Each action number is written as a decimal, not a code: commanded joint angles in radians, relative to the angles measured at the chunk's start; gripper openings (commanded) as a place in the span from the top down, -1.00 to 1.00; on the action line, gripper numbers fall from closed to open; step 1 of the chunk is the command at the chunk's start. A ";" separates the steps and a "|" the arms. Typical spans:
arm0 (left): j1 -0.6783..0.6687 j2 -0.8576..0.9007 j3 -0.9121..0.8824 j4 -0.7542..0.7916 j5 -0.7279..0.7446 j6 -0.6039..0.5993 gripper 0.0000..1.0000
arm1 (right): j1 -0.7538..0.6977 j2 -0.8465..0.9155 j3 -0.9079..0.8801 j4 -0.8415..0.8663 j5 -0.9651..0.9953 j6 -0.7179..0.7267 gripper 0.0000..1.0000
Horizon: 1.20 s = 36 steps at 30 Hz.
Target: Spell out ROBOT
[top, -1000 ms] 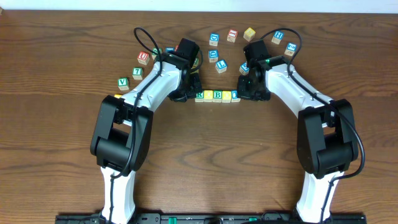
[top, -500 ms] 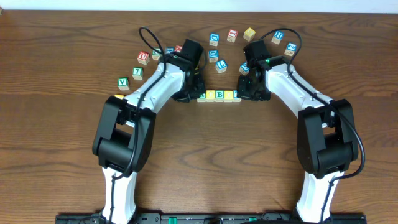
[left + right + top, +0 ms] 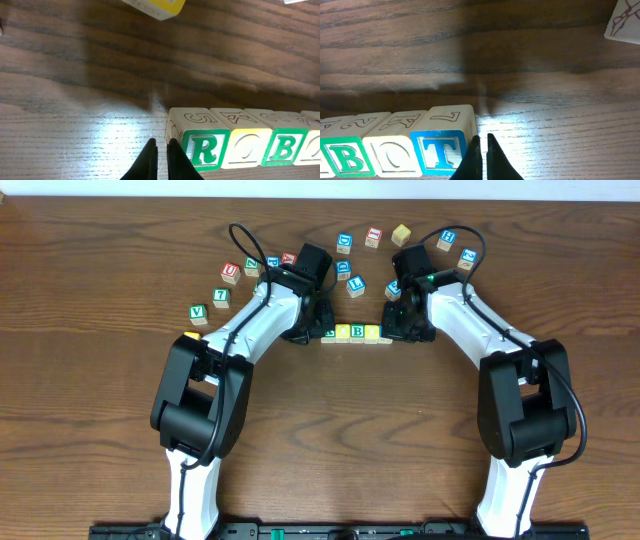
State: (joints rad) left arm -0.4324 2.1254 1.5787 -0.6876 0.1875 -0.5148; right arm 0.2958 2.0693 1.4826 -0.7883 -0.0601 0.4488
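Five letter cubes stand in one touching row on the wooden table. The left wrist view shows the green-edged R (image 3: 202,148), a yellow O (image 3: 245,147) and the green B (image 3: 286,146). The right wrist view shows the second O (image 3: 392,152) and the blue-edged T (image 3: 440,150). My left gripper (image 3: 161,145) is shut with nothing in it, its tip against the R cube's left side. My right gripper (image 3: 482,137) is shut and empty too, touching the T cube's right side. From overhead, the row (image 3: 357,332) lies between the left gripper (image 3: 316,330) and the right gripper (image 3: 397,328).
Loose cubes lie behind the row: U (image 3: 230,271), 7 (image 3: 220,296) and V (image 3: 198,312) at the left, several blue, red and yellow ones (image 3: 373,236) at the back, two near the right arm's cable (image 3: 467,256). A yellow cube (image 3: 155,6) lies just beyond the left gripper.
My left gripper has slid to the right and pushed the row of cubes with it, up against the right gripper. The right arm has stayed still.
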 commanded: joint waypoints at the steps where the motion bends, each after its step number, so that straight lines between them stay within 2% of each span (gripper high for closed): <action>1: -0.001 0.013 -0.006 0.005 -0.020 0.025 0.82 | -0.004 -0.002 -0.007 0.000 -0.002 0.012 0.98; 13: -0.001 0.013 -0.006 0.005 -0.019 0.029 0.82 | -0.035 -0.002 -0.006 0.030 0.027 -0.047 0.97; 36: -0.001 0.013 -0.006 0.005 -0.019 0.028 0.82 | 0.009 -0.002 -0.006 0.094 -0.021 -0.132 0.97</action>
State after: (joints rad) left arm -0.4320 2.1254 1.5787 -0.6830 0.1757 -0.4965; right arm 0.2882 2.0693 1.4826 -0.6987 -0.0631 0.3466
